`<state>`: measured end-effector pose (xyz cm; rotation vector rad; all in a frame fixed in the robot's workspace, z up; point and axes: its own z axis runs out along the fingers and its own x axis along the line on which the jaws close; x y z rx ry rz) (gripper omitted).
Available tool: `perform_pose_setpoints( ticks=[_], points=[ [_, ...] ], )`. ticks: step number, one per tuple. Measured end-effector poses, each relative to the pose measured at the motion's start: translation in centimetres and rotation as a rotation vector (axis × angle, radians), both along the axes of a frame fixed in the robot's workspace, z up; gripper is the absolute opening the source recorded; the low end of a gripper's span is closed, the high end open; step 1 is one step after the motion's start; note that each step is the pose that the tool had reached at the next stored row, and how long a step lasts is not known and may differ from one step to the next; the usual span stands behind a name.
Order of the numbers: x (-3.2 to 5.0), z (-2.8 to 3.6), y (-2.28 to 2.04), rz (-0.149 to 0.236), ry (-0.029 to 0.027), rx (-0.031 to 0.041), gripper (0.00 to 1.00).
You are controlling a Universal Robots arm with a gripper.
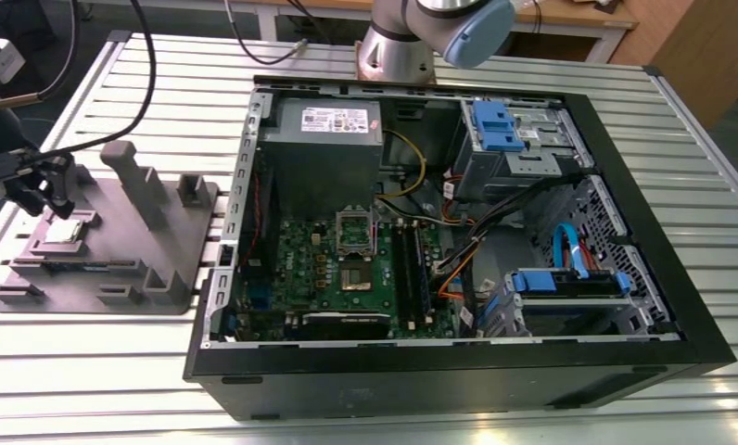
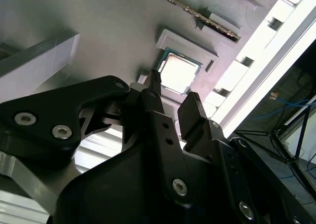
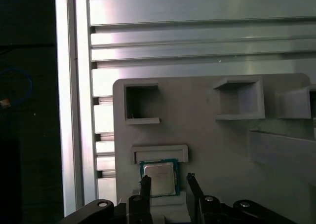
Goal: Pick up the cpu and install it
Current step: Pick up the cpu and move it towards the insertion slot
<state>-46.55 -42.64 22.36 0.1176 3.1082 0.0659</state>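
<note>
The cpu [image 1: 69, 230] is a small silvery square chip lying in a recess of the grey holder tray [image 1: 121, 278], at the exterior view's left. My black gripper [image 1: 45, 202] hangs just above it, not touching. In the first wrist view the cpu [image 3: 159, 178] lies between and beyond the two open fingertips [image 3: 145, 183], one at each side. In the second wrist view the cpu [image 2: 178, 72] shows past the gripper [image 2: 173, 88], whose jaws stand apart with nothing in them. The motherboard socket [image 1: 354, 277] in the case lies uncovered, its metal frame [image 1: 354, 232] swung up.
The open black computer case [image 1: 666, 334] fills the middle of the slatted metal table [image 1: 84, 371]. Upright grey blocks [image 1: 134, 181] rise from the tray beside the gripper. Cables [image 1: 146, 83] hang at the exterior view's left. The arm's base [image 1: 400, 51] stands behind the case.
</note>
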Motion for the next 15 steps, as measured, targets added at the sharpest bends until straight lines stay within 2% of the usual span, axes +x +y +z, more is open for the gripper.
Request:
perform_pose_setpoints(
  ticks=[5, 13, 14, 15],
  points=[
    [-0.01, -0.80, 0.01, 0.000, 0.0000, -0.0010, 0.41],
    [-0.01, -0.82, 0.00, 0.000, 0.0000, -0.0010, 0.41],
    [-0.01, -0.82, 0.00, 0.000, 0.0000, -0.0010, 0.42],
    [-0.01, -0.82, 0.00, 0.000, 0.0000, -0.0010, 0.49]
  ],
)
